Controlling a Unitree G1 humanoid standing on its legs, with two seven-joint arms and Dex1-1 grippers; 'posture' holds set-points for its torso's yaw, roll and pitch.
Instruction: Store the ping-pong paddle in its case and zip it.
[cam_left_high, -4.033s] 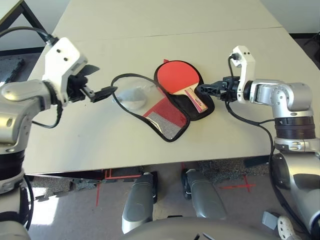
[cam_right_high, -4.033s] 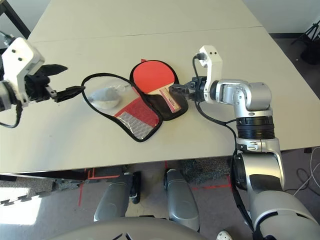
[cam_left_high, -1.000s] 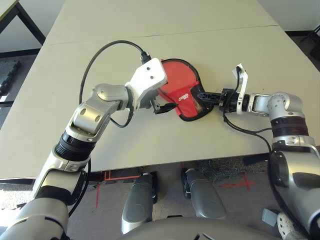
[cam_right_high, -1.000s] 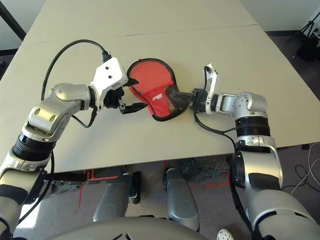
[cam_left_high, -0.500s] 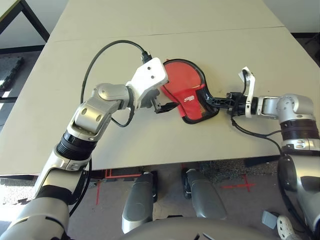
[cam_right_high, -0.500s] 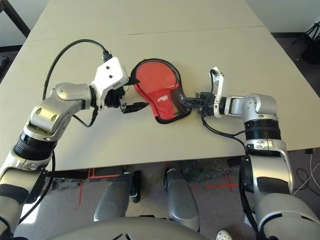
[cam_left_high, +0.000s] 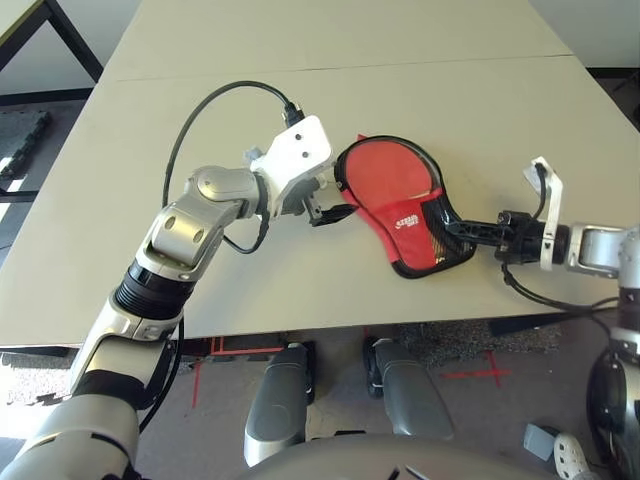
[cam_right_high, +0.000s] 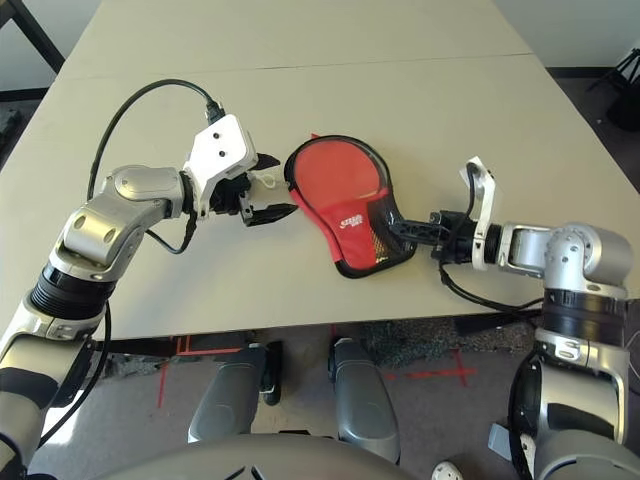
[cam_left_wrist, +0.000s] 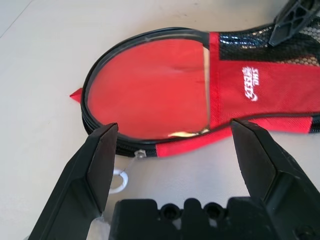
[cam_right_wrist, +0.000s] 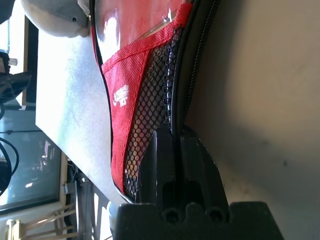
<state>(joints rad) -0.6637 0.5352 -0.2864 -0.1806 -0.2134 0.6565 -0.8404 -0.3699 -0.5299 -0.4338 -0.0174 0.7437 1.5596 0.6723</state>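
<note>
The red case (cam_left_high: 392, 188) lies folded shut on the table, with its black mesh pocket (cam_right_wrist: 150, 125) and white logo (cam_left_wrist: 248, 85) facing up. The ping-pong paddle is hidden. My right gripper (cam_left_high: 455, 228) is shut on the black zipper edging at the case's narrow end (cam_right_wrist: 172, 132). My left gripper (cam_right_high: 278, 188) stands open beside the round end, apart from it, its fingers (cam_left_wrist: 95, 165) spread narrower than that end. A zipper pull (cam_left_wrist: 137, 154) with a white ring sits at the round end, close to the left fingers.
The case's narrow end is close to the table's front edge (cam_left_high: 430, 320). A black cable (cam_left_high: 205, 105) loops from my left wrist over the table. Bare tabletop (cam_left_high: 350, 50) stretches behind the case.
The right gripper has closed on the case's narrow end and drawn back to the right. The case slid right and towards the front edge with it. My left gripper has stayed open and moved in beside the case.
</note>
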